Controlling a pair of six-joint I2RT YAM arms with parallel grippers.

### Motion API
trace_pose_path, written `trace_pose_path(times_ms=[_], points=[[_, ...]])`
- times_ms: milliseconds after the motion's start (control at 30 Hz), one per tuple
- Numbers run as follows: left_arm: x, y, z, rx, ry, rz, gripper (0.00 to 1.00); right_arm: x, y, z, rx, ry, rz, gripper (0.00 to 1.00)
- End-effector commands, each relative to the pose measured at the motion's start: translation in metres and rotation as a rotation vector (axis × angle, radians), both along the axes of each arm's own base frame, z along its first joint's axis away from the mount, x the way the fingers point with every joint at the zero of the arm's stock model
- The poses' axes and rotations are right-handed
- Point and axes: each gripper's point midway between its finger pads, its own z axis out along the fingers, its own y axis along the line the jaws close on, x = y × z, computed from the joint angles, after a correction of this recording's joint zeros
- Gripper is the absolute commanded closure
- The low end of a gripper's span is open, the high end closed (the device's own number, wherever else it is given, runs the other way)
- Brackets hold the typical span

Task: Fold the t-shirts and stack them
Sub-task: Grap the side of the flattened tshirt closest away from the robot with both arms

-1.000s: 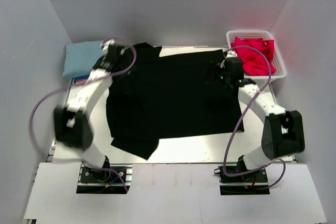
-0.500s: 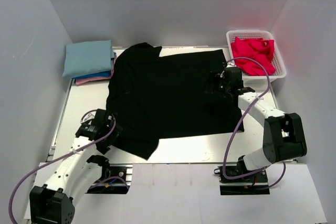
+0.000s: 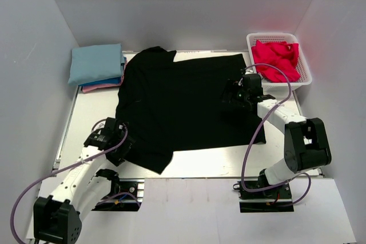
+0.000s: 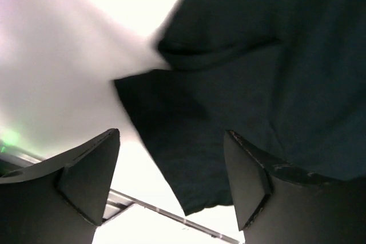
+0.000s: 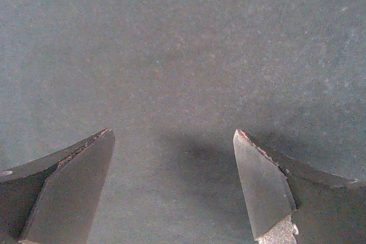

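**Top view.** The large black t-shirt (image 3: 189,104) lies spread over the middle of the desk (image 3: 86,115). Its long axis runs from 9 to 3 o'clock, and what appear to be sleeves jut out at 12 and 6 from its left end.

The left claw (image 3: 122,144), jaws spread and pinching nothing, sits at the shirt's near-left corner, with the cloth stretching away toward 1 o'clock. In the left wrist view a dark cloth edge lies between the fingers (image 4: 86,178). The right claw (image 3: 231,92), also spread, is over the shirt's right part; contact cannot be told.

The left arm is nearer the 6 o'clock sleeve and is judged the likelier to lift it. The cloth looks matte, soft and faintly rumpled.

Folded t-shirts (image 3: 96,64) are stacked at 10 o'clock, and red t-shirts (image 3: 277,61) fill the basket (image 3: 306,75) at 2 o'clock.
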Motion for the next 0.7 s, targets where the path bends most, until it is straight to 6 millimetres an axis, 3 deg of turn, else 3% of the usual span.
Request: trace_pose_path(times_ms=[0,133,233,333,500,667], points=[[0.023,-0.017,0.019,-0.052,-0.146,-0.145,0.16,0.012,0.005,0.005,0.014,-0.024,0.011,0.10],[0.025,-0.046,0.026,-0.167,-0.172,-0.321,0.10,0.007,0.003,-0.002,0.004,0.013,0.007,0.10],[0.012,-0.060,0.009,-0.209,-0.091,-0.441,0.10,0.003,0.002,-0.006,0.005,0.026,0.001,0.10],[0.001,-0.066,0.006,-0.183,0.015,-0.520,0.10,-0.005,0.000,-0.013,0.000,0.051,-0.002,0.10],[0.002,-0.067,0.024,-0.098,0.019,-0.567,0.06,-0.013,-0.009,-0.024,-0.025,0.075,-0.032,0.10],[-0.005,-0.073,0.008,-0.023,0.112,-0.622,0.06,-0.016,-0.015,-0.026,-0.029,0.091,-0.081,0.10]])
